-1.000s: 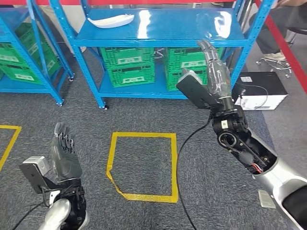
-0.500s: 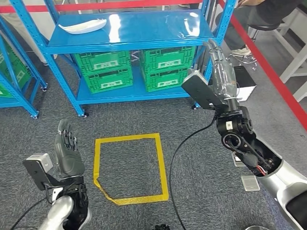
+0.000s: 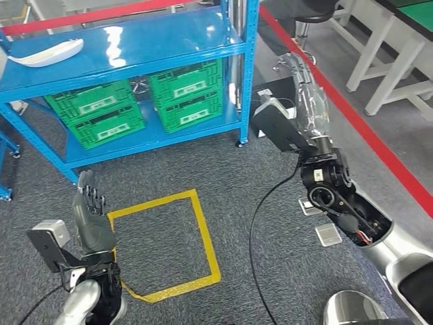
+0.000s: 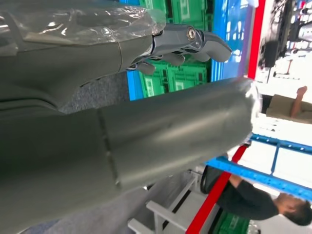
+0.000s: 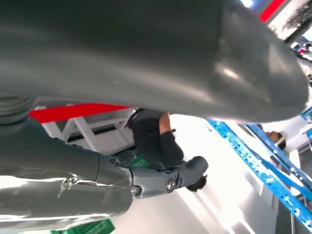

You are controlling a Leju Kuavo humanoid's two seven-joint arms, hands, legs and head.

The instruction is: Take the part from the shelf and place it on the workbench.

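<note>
Floor was grey carpet (image 3: 214, 162) marked with a yellow tape square (image 3: 163, 244) between the two hands and a red tape line (image 3: 357, 128) beyond the right hand; green crates (image 3: 186, 95) sat low in blue racking (image 3: 245, 68) ahead of both hands, white bench legs (image 3: 377, 68) far right.

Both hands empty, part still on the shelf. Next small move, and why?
Probably turn and step left toward the blue shelf before any reach. The white part lies at the far left of its top level, while the right hand is raised past the shelf's right post and the left hand hovers low over the carpet, both holding nothing.
</note>
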